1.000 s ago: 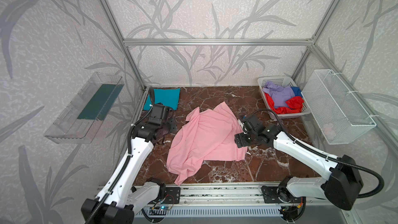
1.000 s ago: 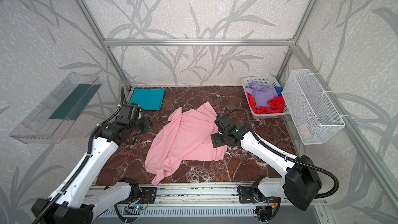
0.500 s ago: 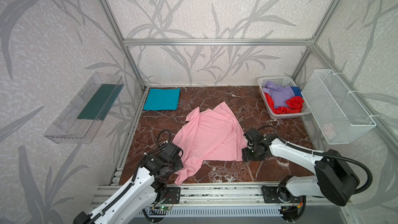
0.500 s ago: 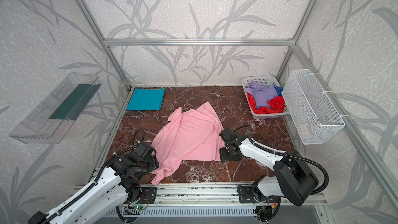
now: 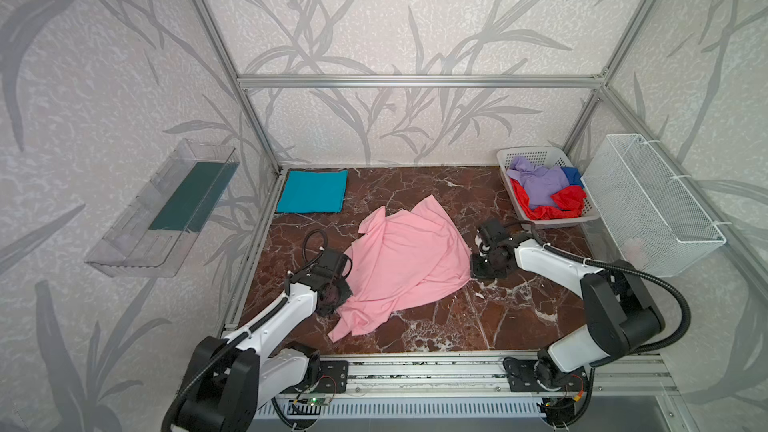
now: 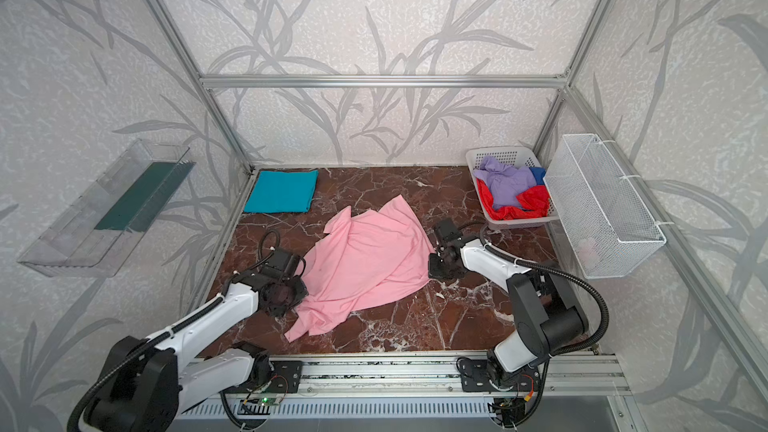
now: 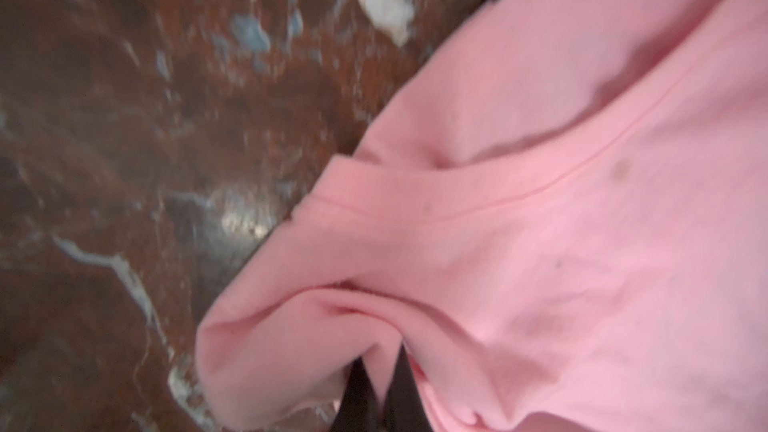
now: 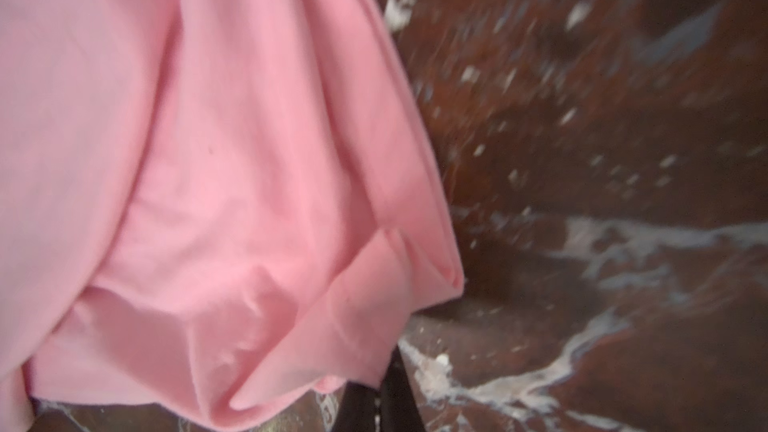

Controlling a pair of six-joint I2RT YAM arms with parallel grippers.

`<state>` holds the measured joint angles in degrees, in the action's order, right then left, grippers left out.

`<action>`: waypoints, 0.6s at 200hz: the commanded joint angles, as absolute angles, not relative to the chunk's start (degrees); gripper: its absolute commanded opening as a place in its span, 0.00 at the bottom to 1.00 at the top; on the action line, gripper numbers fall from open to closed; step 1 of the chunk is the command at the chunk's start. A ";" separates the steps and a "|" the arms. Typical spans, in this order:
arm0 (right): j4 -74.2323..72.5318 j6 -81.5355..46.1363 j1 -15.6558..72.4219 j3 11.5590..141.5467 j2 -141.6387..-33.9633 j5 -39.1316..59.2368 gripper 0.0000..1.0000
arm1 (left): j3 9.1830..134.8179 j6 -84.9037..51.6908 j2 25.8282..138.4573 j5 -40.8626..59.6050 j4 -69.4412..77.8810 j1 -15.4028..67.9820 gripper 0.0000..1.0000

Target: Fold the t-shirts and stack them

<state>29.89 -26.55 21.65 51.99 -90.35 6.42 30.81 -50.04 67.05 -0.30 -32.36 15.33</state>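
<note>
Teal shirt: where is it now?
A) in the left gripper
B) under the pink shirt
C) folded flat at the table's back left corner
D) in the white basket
C: the teal shirt lies folded flat on the table at its back left corner, apart from the pink shirt and far from the basket.

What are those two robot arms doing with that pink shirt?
They want to fold it. The left end effector and the right end effector are each pinched shut on opposite edges of the crumpled pink t-shirt on the table. A teal t-shirt already lies folded in the far corner, and more shirts wait in the white basket.
</note>
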 commanded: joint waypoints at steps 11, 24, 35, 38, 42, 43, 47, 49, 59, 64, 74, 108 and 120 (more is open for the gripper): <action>29.16 -22.80 16.22 58.86 -96.14 3.25 0.00 | 43.01 -43.76 82.24 1.03 -25.61 12.10 0.00; 29.43 -22.04 15.91 61.68 -99.21 1.02 0.00 | 50.69 -41.95 90.24 1.93 -28.50 11.96 0.00; 29.52 -21.47 15.84 63.64 -100.84 -1.14 0.00 | 55.88 -41.49 95.25 1.98 -30.74 11.94 0.00; 29.45 -21.45 15.82 63.97 -101.15 -1.59 0.00 | 56.98 -41.42 96.28 1.87 -31.10 11.95 0.00; 29.38 -21.45 15.74 64.42 -101.39 -2.10 0.00 | 58.33 -41.32 97.25 2.17 -31.42 11.95 0.00; 29.28 -21.45 15.74 64.46 -101.41 -2.19 0.00 | 58.65 -41.27 97.45 2.18 -31.44 11.95 0.00; 29.12 -21.49 15.66 64.73 -101.46 -2.36 0.00 | 59.77 -41.20 98.01 2.60 -31.73 12.02 0.00; 29.01 -21.52 15.58 64.83 -101.50 -2.37 0.00 | 60.25 -41.22 98.18 2.67 -31.86 12.01 0.00; 28.67 -21.71 15.38 65.27 -101.28 -2.20 0.00 | 62.31 -41.32 97.96 2.51 -32.56 12.27 0.00; 28.51 -21.71 15.38 65.46 -101.05 -2.15 0.00 | 63.07 -41.16 97.29 1.99 -33.04 12.38 0.00; 28.39 -21.62 15.38 65.57 -100.19 -2.11 0.00 | 64.43 -40.71 95.21 0.88 -34.71 12.57 0.00; 29.89 -20.84 15.21 64.97 -94.41 -3.12 0.00 | 66.36 -39.69 83.15 0.98 -42.38 12.95 0.00; 30.64 -20.74 14.90 64.71 -92.03 -3.49 0.00 | 65.72 -39.64 77.75 1.12 -44.56 13.60 0.00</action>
